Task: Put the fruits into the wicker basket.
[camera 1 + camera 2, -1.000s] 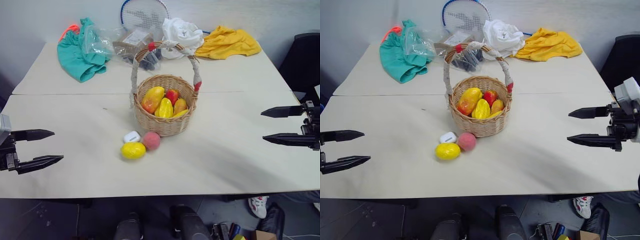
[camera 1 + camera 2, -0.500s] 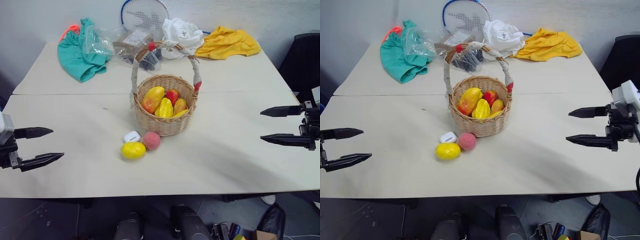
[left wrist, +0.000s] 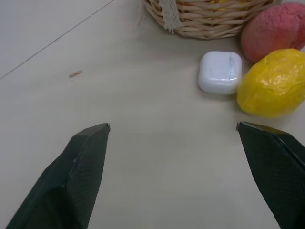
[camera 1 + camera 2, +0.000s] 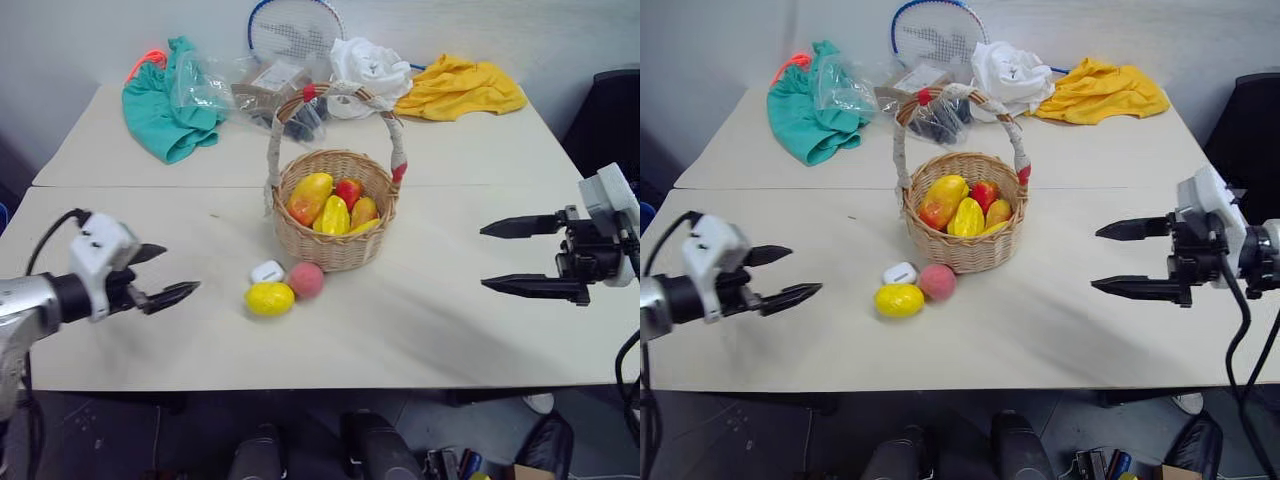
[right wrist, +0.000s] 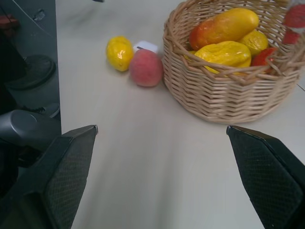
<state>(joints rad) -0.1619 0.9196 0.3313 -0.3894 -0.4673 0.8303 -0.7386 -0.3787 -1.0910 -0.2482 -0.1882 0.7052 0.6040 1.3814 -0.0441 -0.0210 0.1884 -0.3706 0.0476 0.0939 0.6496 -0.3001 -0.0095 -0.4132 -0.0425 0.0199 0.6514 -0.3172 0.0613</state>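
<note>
Two fruits left on desk (image 4: 480,340), just in front of wicker basket (image 4: 335,215). Left gripper (image 4: 172,272) empty, fingers spread, aimed toward yellow lemon (image 4: 269,298). White case (image 4: 266,271) touches lemon on its far side; pink peach (image 4: 306,279) just beside lemon, against basket wall. Your risk: wide fingers catch case with lemon, or nudge lemon so it rolls into peach. Basket already holds several fruits; tall handle may block drop. Right gripper (image 4: 518,258) empty, fingers spread, well apart from peach.
</note>
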